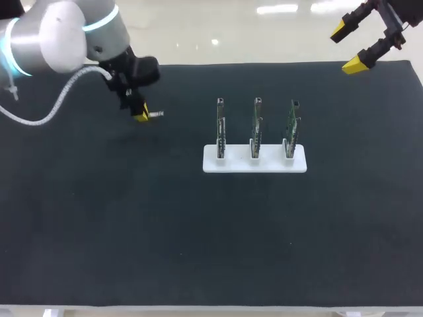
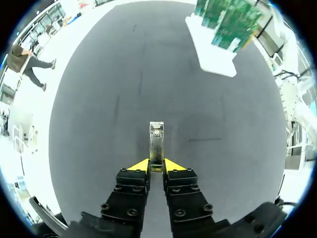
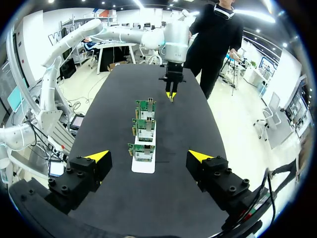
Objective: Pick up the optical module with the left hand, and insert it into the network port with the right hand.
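bench (image 1: 99,251): covered by a black mat (image 1: 198,218) out to its far, left and right edges; a thin pale strip shows along the near edge.
left arm (image 1: 59,36): silver-white with a white cable (image 1: 53,109) looping off it; it comes in over the far left corner and points down at the mat.
right gripper (image 1: 347,47): high over the far right corner, at the far edge; fingers spread wide with nothing between them, facing down the bench toward the holder.
holder (image 1: 254,160): flat white base near the bench's middle, a little toward the right edge, well apart from all four edges.
boards (image 1: 256,122): three green circuit boards upright in the holder, side by side in a row with gaps between them.
network ports (image 3: 145,105): a small grey metal cage at the top of each board.
left gripper (image 2: 156,165): low over the far left part of the bench; fingers drawn almost together, pinching the module's near end from both sides.
optical module (image 2: 156,144): slim silver metal bar with a squared paler tip, sticking straight out ahead of the left gripper and pointing toward the right edge; whether it touches the mat cannot be told.
room: a broad stretch of mat lies between module and holder, and a wider one runs from the holder to the near edge.
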Robot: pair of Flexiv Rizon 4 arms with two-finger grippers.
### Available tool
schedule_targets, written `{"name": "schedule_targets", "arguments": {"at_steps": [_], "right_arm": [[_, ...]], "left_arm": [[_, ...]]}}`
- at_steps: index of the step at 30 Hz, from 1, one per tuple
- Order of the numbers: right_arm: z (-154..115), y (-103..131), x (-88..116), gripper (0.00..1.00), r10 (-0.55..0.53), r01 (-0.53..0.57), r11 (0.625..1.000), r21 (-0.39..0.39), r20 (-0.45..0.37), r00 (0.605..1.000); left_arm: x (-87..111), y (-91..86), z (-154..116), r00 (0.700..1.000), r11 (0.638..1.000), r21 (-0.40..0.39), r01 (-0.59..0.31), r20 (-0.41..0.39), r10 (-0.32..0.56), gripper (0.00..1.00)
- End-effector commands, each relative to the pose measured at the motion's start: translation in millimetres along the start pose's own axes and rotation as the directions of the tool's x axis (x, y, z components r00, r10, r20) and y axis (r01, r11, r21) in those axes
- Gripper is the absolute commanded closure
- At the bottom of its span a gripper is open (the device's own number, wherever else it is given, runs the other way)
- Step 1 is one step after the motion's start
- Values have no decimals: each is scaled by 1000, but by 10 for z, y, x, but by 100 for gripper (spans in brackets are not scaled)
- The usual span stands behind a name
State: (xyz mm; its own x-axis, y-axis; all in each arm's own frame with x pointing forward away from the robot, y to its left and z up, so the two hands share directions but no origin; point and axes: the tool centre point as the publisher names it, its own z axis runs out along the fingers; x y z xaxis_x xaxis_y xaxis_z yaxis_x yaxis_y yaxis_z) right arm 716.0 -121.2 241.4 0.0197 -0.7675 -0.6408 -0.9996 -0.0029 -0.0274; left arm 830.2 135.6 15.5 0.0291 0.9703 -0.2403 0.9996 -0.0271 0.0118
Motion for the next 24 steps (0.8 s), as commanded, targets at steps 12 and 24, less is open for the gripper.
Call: {"name": "schedule_targets", "arguments": {"at_steps": [12,24], "right_arm": [[1,6,1,0,-1,1,1000,1,1,1000],[1,6,1,0,-1,1,1000,1,1,1000]], "left_arm": [[-270,-436,-1168,873,991,-43,-123,471,129,100],[-339,-746,-1753,672,985,-115,-132,720,174,100]]}}
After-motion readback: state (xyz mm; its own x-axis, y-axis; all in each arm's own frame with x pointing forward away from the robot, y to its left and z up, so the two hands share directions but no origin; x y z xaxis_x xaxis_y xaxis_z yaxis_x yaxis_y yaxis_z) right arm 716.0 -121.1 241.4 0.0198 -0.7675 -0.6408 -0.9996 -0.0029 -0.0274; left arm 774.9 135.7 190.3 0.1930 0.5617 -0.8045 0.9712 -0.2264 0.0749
